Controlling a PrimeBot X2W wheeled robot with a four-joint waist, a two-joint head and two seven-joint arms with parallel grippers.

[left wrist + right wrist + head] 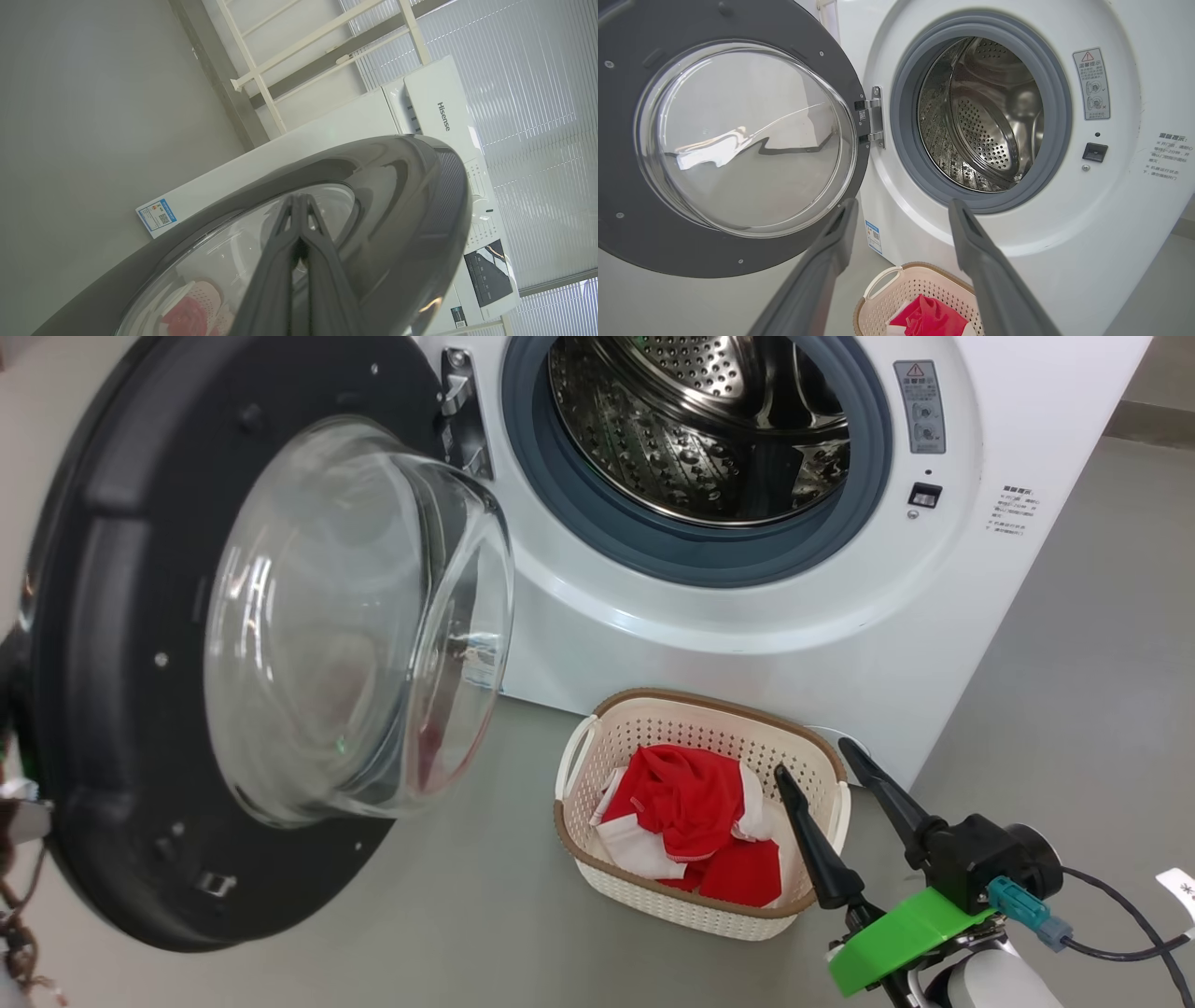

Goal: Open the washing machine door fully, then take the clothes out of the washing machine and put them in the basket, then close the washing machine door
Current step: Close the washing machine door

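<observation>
Clothes (686, 803), soft red-and-white fabric, in cream perforated plastic basket (653, 896) before white front-loading washing machine (747, 653). Right gripper (812, 758) splayed, empty, above basket's edge; left gripper (299, 198) pinched closed beside swung-open black-rimmed glass door (112, 709).

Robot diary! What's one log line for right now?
door open | clothes in basket | left gripper shut by door's outer side | right gripper open near basket

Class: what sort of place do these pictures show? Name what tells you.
Probably a laundry area: big white front-loading washing machine, its black-rimmed round glass door open, and a cream perforated plastic basket of red-and-white clothes.
</observation>
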